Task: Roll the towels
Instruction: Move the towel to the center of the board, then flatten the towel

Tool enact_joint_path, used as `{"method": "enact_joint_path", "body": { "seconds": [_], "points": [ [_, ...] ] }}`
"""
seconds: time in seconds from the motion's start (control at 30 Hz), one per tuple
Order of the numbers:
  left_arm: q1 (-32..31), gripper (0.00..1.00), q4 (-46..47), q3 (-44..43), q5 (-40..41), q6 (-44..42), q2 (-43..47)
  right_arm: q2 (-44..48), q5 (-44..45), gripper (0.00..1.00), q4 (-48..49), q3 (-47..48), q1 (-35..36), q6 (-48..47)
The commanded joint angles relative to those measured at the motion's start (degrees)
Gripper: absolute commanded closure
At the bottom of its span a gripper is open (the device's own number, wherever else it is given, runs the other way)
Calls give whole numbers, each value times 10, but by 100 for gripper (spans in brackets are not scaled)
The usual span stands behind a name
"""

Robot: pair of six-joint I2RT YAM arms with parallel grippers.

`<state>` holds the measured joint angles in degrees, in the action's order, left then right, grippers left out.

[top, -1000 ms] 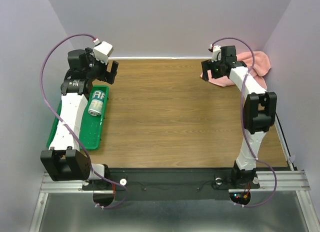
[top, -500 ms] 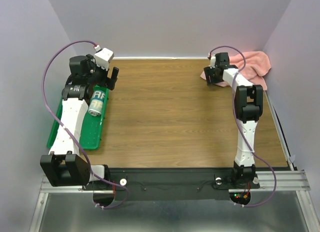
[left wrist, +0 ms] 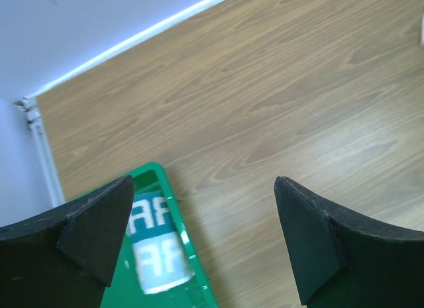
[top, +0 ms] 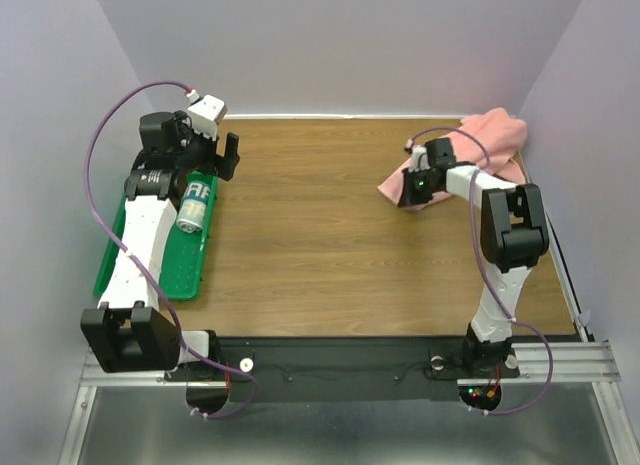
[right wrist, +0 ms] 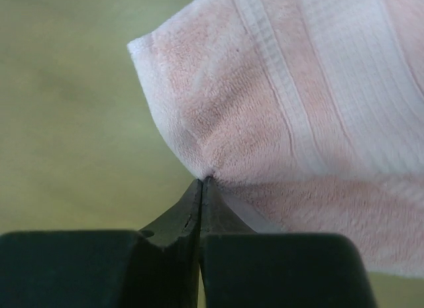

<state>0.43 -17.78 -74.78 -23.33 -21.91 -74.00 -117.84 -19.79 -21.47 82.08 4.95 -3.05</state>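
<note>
A salmon-pink terry towel [top: 497, 133] lies bunched at the far right of the table, with one corner drawn out toward the middle. My right gripper [top: 409, 192] is shut on that corner. In the right wrist view the two fingers meet at the towel's [right wrist: 298, 102] fold, and the gripper [right wrist: 202, 183] pinches it just above the wood. My left gripper [top: 223, 157] hangs open at the far left, over the far end of the green tray. In the left wrist view this gripper [left wrist: 202, 183] has bare table, part of the tray and a rolled cloth between its fingers. A printed white towel shows, rolled up in the tray.
A green tray [top: 113, 263] runs along the left edge and holds a rolled white-and-teal cloth [top: 193, 207]. The left wrist view shows the tray [left wrist: 171, 197] and the roll [left wrist: 156, 252] just right of the left finger. Walls close in the back and both sides.
My right gripper has shut on the pink towel's corner and drawn it from the far right toward the middle, stretching the towel out. The left arm has hardly moved.
</note>
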Motion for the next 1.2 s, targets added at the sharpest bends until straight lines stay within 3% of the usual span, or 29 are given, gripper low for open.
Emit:
{"method": "enact_joint_path", "body": {
  "seconds": [0.0,0.1,0.13,0.2,0.23,0.3,0.4,0.53,0.63,0.77,1.03,1.17],
  "points": [
    [-3,1,21,3,-45,67,-26,50,-166,100,-38,-116,133,95],
    [-19,1,26,18,-56,84,-35,93,-195,99,-20,-106,222,86],
    [-26,1,28,24,-50,88,-35,95,-225,94,-19,-91,233,94],
    [-37,1,35,43,-30,103,-33,89,-277,63,-20,-55,241,110],
    [-40,1,34,49,-36,113,-36,88,-279,30,-23,-12,239,117],
    [-40,1,28,64,-52,121,-41,106,-269,18,-23,11,213,118],
    [-45,1,-3,71,-71,101,-59,137,-257,21,-27,3,163,111],
    [-67,2,-57,82,-59,89,-100,184,-91,44,-82,-36,140,-23],
    [-94,18,-80,108,-44,64,-102,183,-26,54,-119,-61,140,-97],
    [-118,31,-124,110,-16,26,-122,152,-19,61,-159,-74,141,-134],
    [-176,30,-159,141,18,20,-196,130,-31,61,-162,-109,142,-137],
    [-201,16,-152,136,16,30,-226,127,-42,61,-162,-127,143,-137]
  ]
}}
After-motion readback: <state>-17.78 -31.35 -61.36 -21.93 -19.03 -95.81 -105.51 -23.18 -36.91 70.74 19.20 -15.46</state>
